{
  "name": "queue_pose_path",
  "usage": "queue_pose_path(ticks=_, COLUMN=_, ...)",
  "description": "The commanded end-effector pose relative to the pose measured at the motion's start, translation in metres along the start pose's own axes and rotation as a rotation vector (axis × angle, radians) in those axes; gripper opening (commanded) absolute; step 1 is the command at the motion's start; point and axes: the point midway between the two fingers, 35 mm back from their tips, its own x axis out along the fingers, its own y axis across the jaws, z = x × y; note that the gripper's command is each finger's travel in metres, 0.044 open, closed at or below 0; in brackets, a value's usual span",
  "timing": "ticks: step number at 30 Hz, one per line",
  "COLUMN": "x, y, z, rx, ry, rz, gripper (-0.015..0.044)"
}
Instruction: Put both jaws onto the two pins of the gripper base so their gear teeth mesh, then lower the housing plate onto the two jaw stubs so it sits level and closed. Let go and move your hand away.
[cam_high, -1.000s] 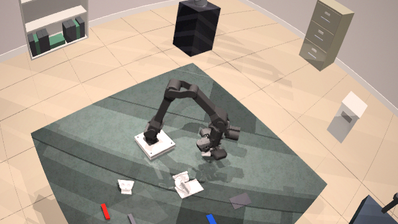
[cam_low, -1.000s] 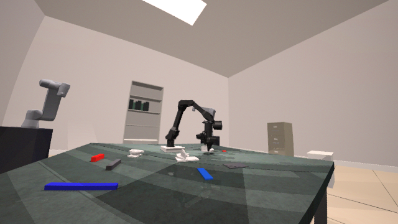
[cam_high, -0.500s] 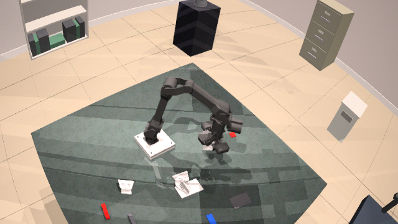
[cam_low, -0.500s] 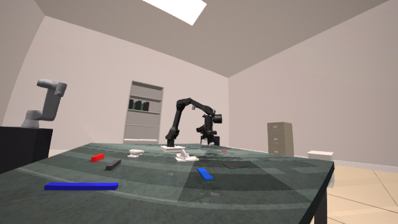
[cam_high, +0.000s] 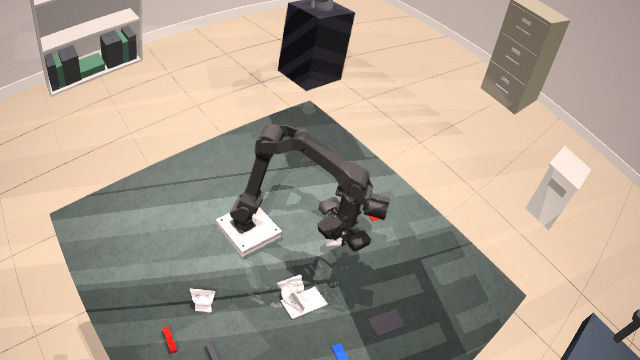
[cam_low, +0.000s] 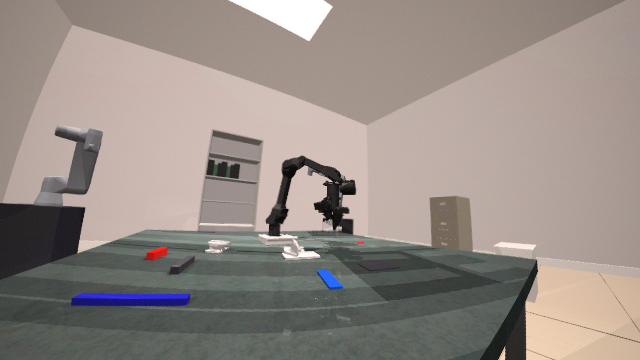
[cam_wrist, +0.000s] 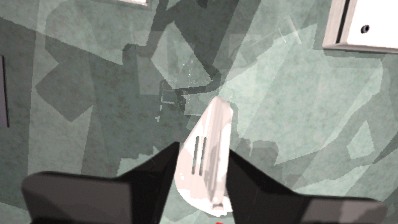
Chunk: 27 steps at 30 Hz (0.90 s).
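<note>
Wrist view shows the black two-fingered end effector (cam_high: 345, 240) (cam_low: 336, 222) (cam_wrist: 200, 149) clamped on a white slotted plastic piece (cam_high: 334, 242) (cam_wrist: 204, 155) above the dark green counter (cam_high: 165, 225) (cam_low: 240, 320) (cam_wrist: 280, 90).

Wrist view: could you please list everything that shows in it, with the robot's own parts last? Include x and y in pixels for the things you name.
Table top (cam_high: 150, 240) (cam_low: 200, 320) (cam_wrist: 300, 125): one, mottled green, behind everything
Slotted part (cam_high: 334, 242) (cam_low: 328, 226) (cam_wrist: 205, 155): one, white, between the fingertips
Flat part (cam_high: 312, 301) (cam_low: 302, 256) (cam_wrist: 135, 1): one, white, cut off at top edge, left of centre
Tile (cam_high: 386, 322) (cam_low: 378, 266) (cam_wrist: 2, 95): one, dark grey, cut off at left edge
Sliver (cam_high: 375, 218) (cam_low: 360, 243) (cam_wrist: 219, 223): one, red, bottom edge
Arm's base plate (cam_high: 270, 229) (cam_low: 267, 241) (cam_wrist: 380, 30): one, white, top right corner
Gripper (cam_high: 341, 242) (cam_low: 333, 228) (cam_wrist: 200, 149): one, black, two fingers, bottom, shut on the slotted part
</note>
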Motion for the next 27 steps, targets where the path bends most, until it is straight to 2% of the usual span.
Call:
queue_pose_path(ticks=1, x=-0.001, y=0.006, z=0.009, rx=-0.062, ry=-0.003, rz=0.003, gripper=0.0134)
queue_pose_path(ticks=27, x=-0.002, y=0.045, z=0.086, rx=-0.571, ry=-0.012, rz=0.006, gripper=0.0134)
